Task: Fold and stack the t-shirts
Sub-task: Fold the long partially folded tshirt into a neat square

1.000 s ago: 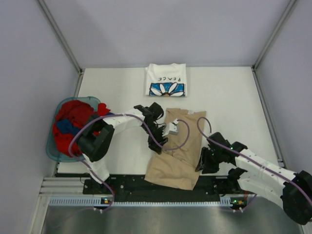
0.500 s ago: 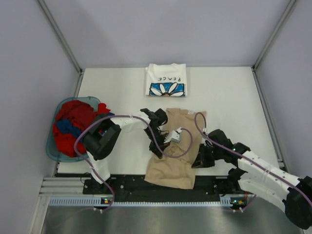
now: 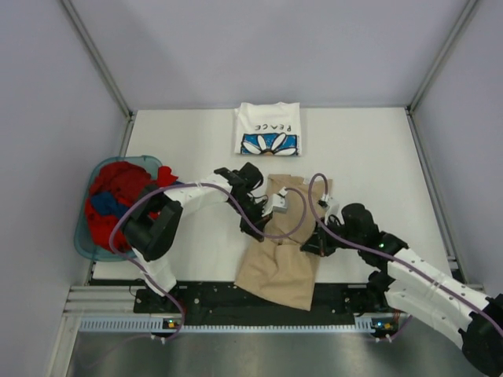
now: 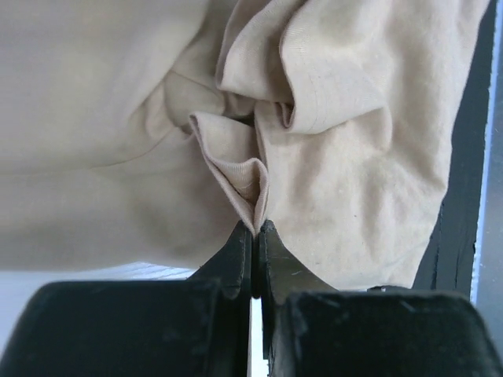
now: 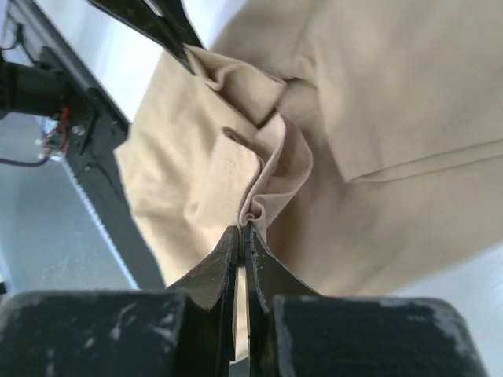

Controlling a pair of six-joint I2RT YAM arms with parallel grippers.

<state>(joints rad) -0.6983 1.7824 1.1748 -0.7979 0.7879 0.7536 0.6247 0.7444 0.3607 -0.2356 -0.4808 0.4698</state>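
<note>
Left wrist view shows my left gripper (image 4: 253,229) closed on a small fold of the tan t-shirt (image 4: 354,173), with the fingers pressed together on the cloth. In the right wrist view my right gripper (image 5: 240,232) is also clamped tight on a raised pleat of the same shirt. From above, the tan shirt lies bunched between my two arms, its lower part reaching the near table edge (image 3: 196,271). The folded white t-shirt (image 3: 268,129) rests near the far edge and reads "PEACE", seen upside down. Red and blue shirts (image 3: 118,196) fill the teal basket (image 3: 82,239) at the left.
</note>
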